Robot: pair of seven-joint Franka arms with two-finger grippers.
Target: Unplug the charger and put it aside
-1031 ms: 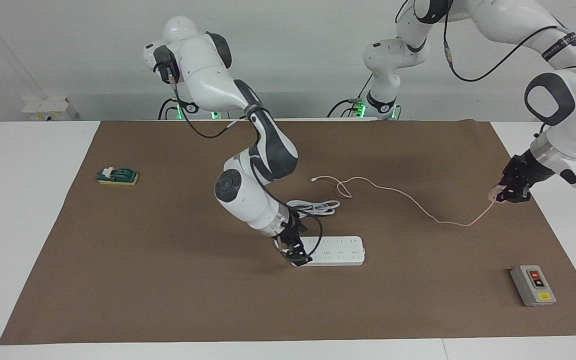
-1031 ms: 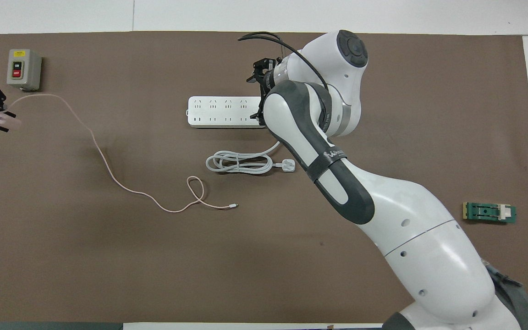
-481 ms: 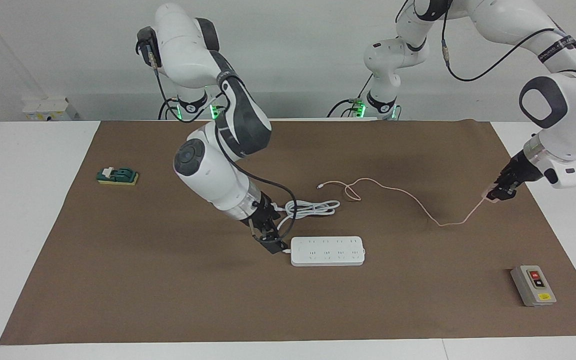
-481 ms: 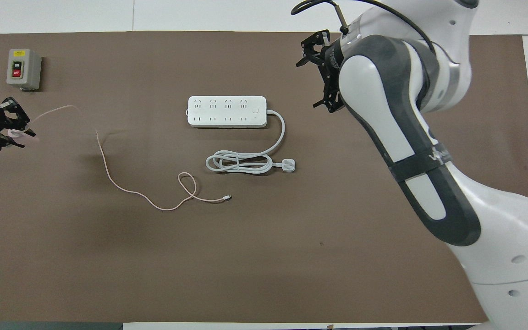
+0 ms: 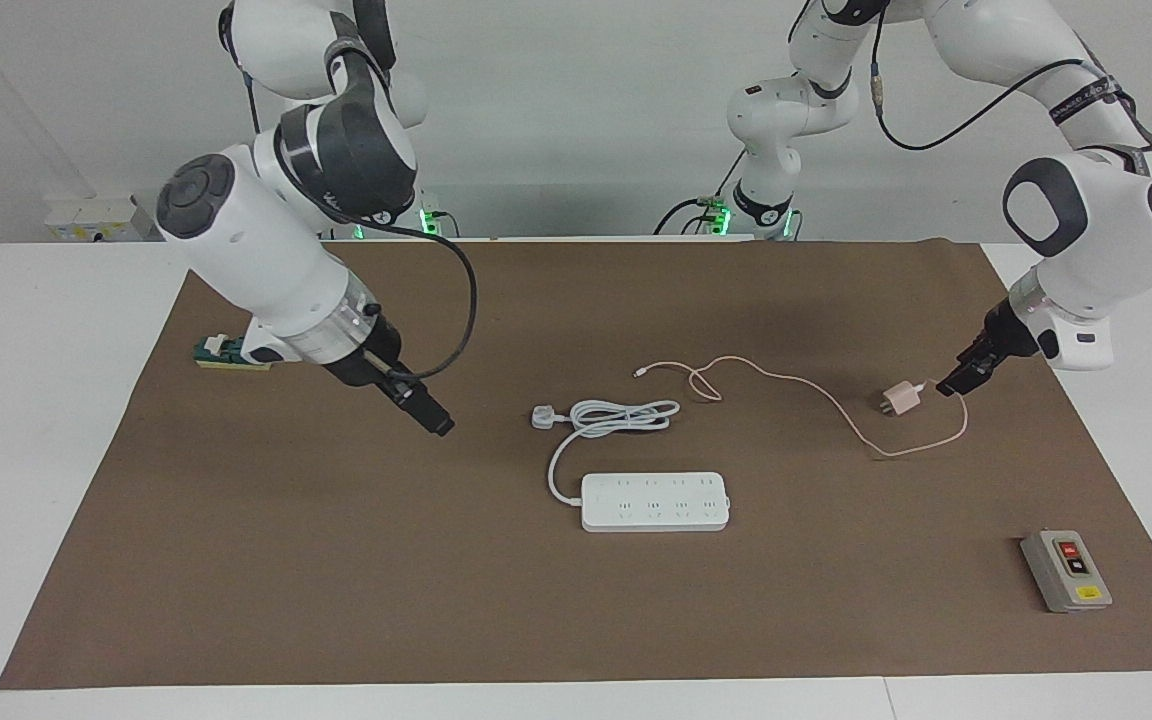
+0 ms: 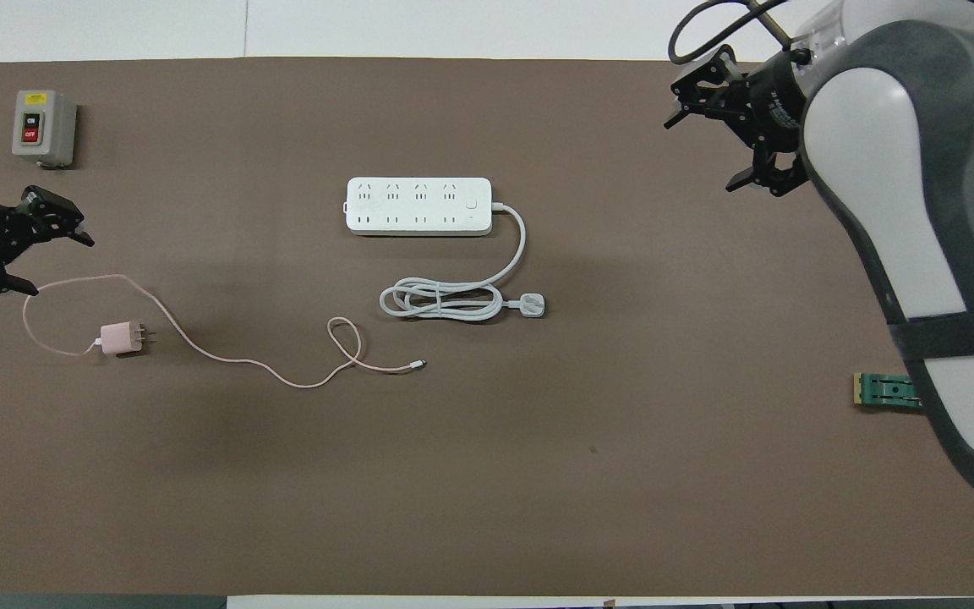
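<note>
**Inspector:** Markings first. What can be read?

**Assistant:** The grey switch box carries a yellow label, a black button and a red one marked "OFF"; the label's lettering is too small to read. Writing on the right arm's dark band is cut off at the frame edge. The power strip shows no legible marking.

**Inspector:** The charger?

**Assistant:** The charger lies loose on the brown mat, toward the left arm's end, nearer the robots than the switch box, prongs toward the strip, its pink cable trailing across the mat.

**Inspector:** Grippers?

**Assistant:** The left gripper hangs just beside the charger, fingers spread, holding nothing. The right gripper is raised over bare mat, fingers also apart and empty. That arm partly hides the green block.
</note>
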